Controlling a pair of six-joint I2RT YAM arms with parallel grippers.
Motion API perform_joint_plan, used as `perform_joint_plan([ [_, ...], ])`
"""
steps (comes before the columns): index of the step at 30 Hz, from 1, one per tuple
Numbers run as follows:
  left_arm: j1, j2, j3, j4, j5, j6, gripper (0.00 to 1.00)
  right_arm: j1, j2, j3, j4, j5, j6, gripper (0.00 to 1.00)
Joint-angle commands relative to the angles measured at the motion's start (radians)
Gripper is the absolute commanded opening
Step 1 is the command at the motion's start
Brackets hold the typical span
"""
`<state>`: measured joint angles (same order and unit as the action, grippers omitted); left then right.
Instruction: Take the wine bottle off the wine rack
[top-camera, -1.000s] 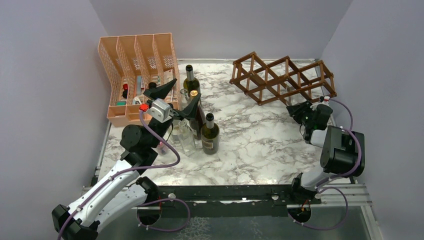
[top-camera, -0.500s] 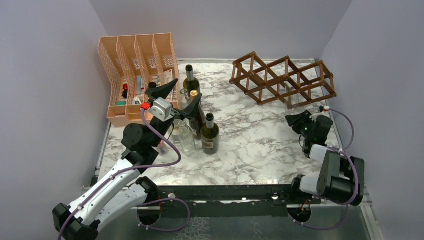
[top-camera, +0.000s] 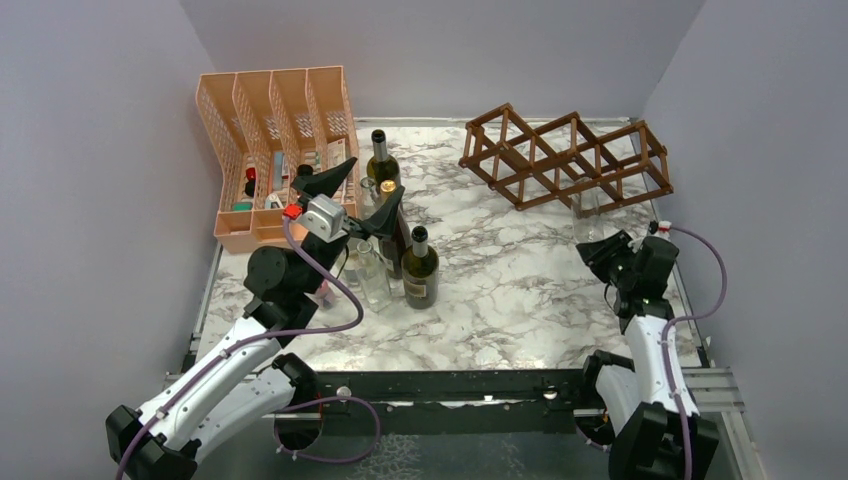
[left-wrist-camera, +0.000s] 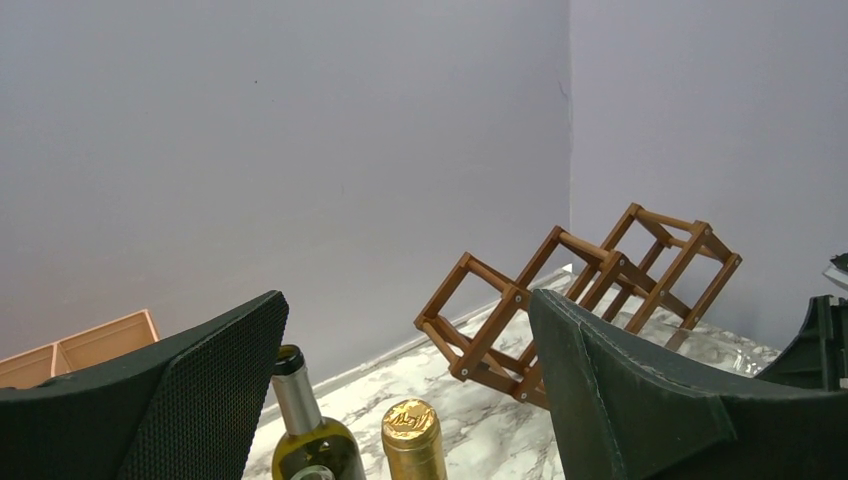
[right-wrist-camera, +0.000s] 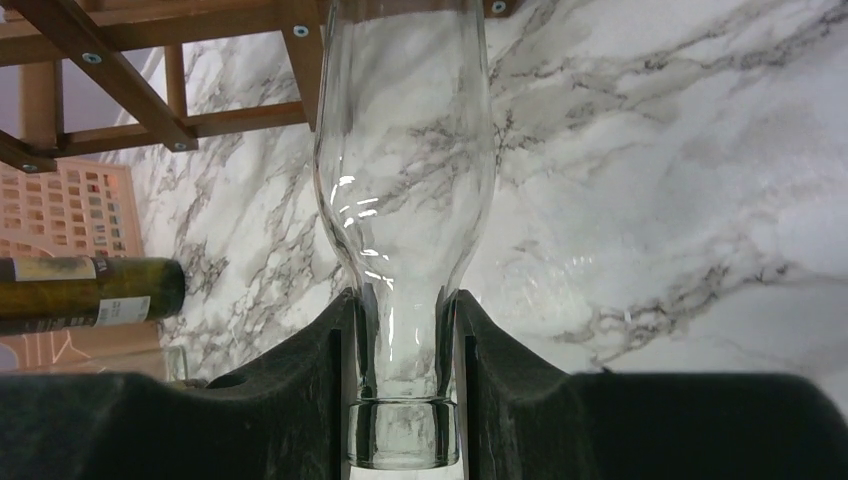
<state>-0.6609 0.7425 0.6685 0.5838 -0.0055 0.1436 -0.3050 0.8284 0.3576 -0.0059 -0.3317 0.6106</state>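
Top view. My right tool (top-camera: 600, 247) sits at the right of the frame, just below the wine rack (top-camera: 560, 158), clamped on the neck of a clear wine bottle (top-camera: 586, 212). The bottle's body runs up-frame from the tool to the rack's lower edge. My left tool (top-camera: 375, 182) is at left centre, spread wide and holding nothing, over a cluster of standing bottles (top-camera: 420, 268) and well apart from the rack. The right arm is clearly the nearer.

Left wrist view. The wide left tool (left-wrist-camera: 405, 320) frames the wine rack (left-wrist-camera: 600, 268) at right centre, far off across the worktop (left-wrist-camera: 480, 420).

Right wrist view. The right tool (right-wrist-camera: 400, 335) pinches the wine bottle (right-wrist-camera: 405, 180) at the neck, bottom centre. The long axis points straight up the frame, and the body passes among the bars of the wine rack (right-wrist-camera: 110, 75) at the top edge. I cannot tell whether the base is clear of the frame. I judge the pull should go back along that axis.
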Motion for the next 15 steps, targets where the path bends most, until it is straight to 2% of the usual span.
perform_joint_plan([
  [1,0.006,0.007,-0.006,0.03,-0.033,0.017,0.97,-0.001,-0.09,0.073,-0.269,0.021,0.005,0.01],
  [7,0.007,-0.011,-0.011,0.03,-0.047,0.01,0.98,-0.001,-0.209,0.132,-0.461,-0.044,0.004,0.01],
  [15,0.006,-0.002,0.02,0.027,0.052,-0.067,0.99,0.0,-0.314,0.2,-0.648,-0.14,-0.04,0.01],
])
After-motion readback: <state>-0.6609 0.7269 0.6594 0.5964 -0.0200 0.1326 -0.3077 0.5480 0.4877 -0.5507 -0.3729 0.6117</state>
